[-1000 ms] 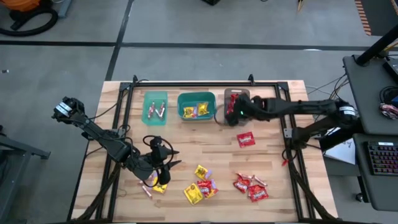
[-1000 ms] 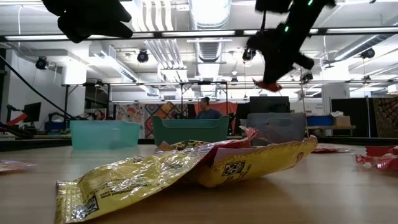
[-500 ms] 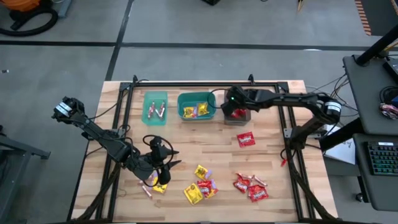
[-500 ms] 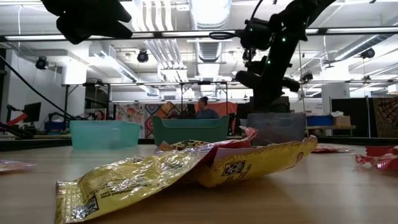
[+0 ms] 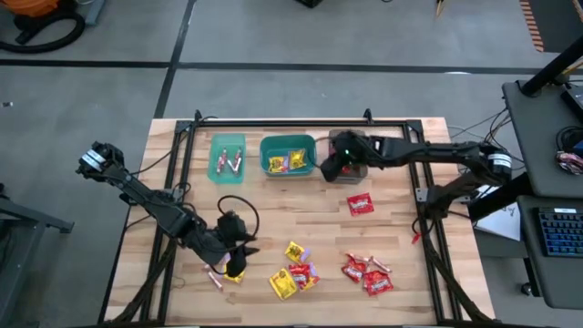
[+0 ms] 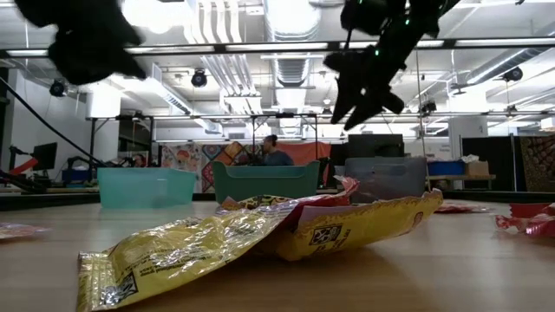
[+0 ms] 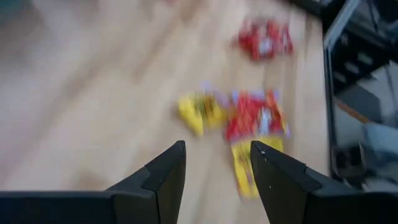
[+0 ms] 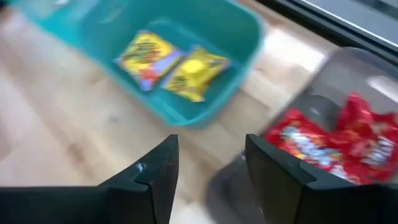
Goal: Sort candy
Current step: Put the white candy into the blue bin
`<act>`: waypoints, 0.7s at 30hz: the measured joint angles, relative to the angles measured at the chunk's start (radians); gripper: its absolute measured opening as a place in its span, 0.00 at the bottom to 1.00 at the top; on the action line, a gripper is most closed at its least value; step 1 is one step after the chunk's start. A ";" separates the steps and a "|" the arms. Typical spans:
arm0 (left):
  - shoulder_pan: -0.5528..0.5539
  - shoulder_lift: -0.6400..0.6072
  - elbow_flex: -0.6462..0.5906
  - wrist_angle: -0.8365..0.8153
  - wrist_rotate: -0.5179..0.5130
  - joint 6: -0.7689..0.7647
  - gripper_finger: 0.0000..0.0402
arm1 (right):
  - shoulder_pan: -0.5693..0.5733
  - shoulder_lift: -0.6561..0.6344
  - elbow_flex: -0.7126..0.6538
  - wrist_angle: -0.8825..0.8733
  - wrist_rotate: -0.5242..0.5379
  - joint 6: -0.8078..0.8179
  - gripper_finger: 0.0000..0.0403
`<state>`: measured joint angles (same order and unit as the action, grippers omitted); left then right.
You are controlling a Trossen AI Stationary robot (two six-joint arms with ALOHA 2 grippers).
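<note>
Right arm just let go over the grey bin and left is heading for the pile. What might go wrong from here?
1. The left gripper, open, points towards the overlapping shiny red and yellow packets; a pinch may lift two kinds together.
2. The right gripper, open, hangs above the rims of the grey-brown bin and the teal bin of yellow packets; dipping may nudge either.

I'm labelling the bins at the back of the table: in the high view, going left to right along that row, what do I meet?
Teal bin with pinkish sticks → teal bin with yellow packets → right gripper, open, at the grey bin's edge → grey bin with red packets.
</note>
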<state>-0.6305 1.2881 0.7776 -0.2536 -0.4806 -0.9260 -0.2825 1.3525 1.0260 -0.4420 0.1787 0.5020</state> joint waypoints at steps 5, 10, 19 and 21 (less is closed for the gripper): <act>-0.026 0.026 0.000 -0.142 0.160 -0.252 0.41 | 0.100 -0.017 0.000 0.015 0.004 -0.017 0.42; -0.077 0.077 0.000 -0.229 0.302 -0.440 0.41 | 0.165 -0.011 0.000 0.027 0.031 -0.019 0.42; -0.171 0.176 0.047 -0.405 0.449 -0.629 0.41 | 0.209 -0.011 0.000 0.087 0.057 -0.050 0.41; -0.178 0.200 0.066 -0.485 0.470 -0.665 0.41 | 0.211 -0.011 0.000 0.094 0.057 -0.055 0.41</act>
<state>-0.8088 1.4880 0.8432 -0.7389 -0.0108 -1.5908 -0.0719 1.3411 1.0260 -0.3485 0.2360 0.4473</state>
